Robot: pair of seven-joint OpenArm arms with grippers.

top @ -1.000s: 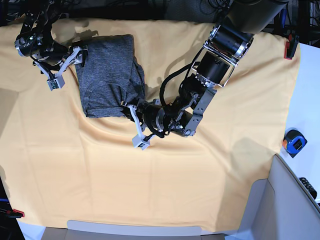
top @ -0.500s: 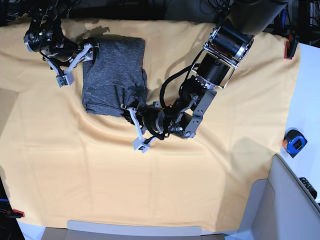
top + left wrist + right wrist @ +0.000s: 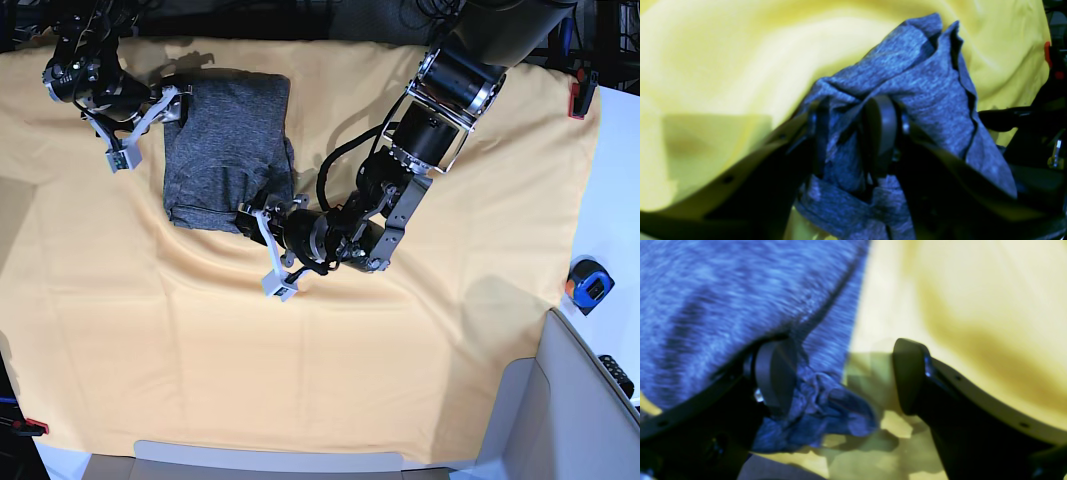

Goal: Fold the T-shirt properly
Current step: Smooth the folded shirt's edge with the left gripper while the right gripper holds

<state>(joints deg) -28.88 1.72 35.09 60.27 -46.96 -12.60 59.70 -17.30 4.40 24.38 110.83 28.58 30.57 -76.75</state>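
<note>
Base view overhead, looking down, wrist views close, all sharing T-shirt point(image 3: 226, 140)

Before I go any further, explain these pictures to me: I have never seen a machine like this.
This is a robot with two arms, each ending in a two-fingered gripper. One picture looks down from above. The other two come from cameras on the wrists, looking out past the fingers.

A yellow-orange table cloth covers the surface. On it lies a dark grey T-shirt, folded into a compact block. A tape measure sits off the cloth.

The right gripper is open at the shirt's edge, with one finger against the fabric and holding nothing. The left gripper has bunched fabric between its fingers. Whether it pinches the fabric I cannot tell.
</note>
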